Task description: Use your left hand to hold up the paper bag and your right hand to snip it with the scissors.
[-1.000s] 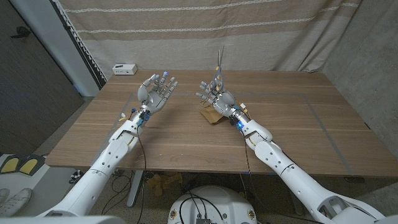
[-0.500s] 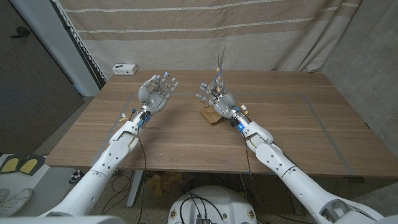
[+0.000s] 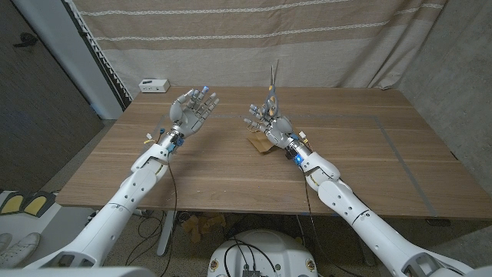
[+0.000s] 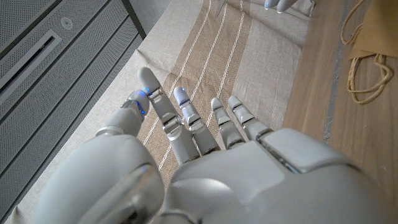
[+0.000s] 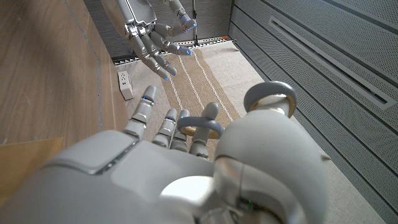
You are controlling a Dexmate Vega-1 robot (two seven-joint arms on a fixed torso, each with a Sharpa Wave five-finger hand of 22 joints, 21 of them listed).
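The brown paper bag [image 3: 257, 144] lies flat on the table, just under and in front of my right hand [image 3: 269, 123]; its cord handles [image 4: 360, 74] trail over the wood. That hand is raised and grips the scissors [image 3: 272, 81], blades pointing up, with the handle rings [image 5: 202, 127] around its fingers. My left hand [image 3: 194, 111] hovers above the table to the left of the bag, palm up and fingers spread, holding nothing. In the right wrist view the left hand [image 5: 149, 31] hangs apart from the right one, and a corner of the bag [image 5: 25, 162] shows.
A small white box [image 3: 154, 85] sits at the table's far left corner. A striped beige curtain [image 3: 254, 31] hangs behind the table. Bare wood stretches to the right [image 3: 369, 154] and along the near edge.
My left hand has drifted slightly farther and to the left. The right hand with the scissors has edged a little to the right. The bag has not moved.
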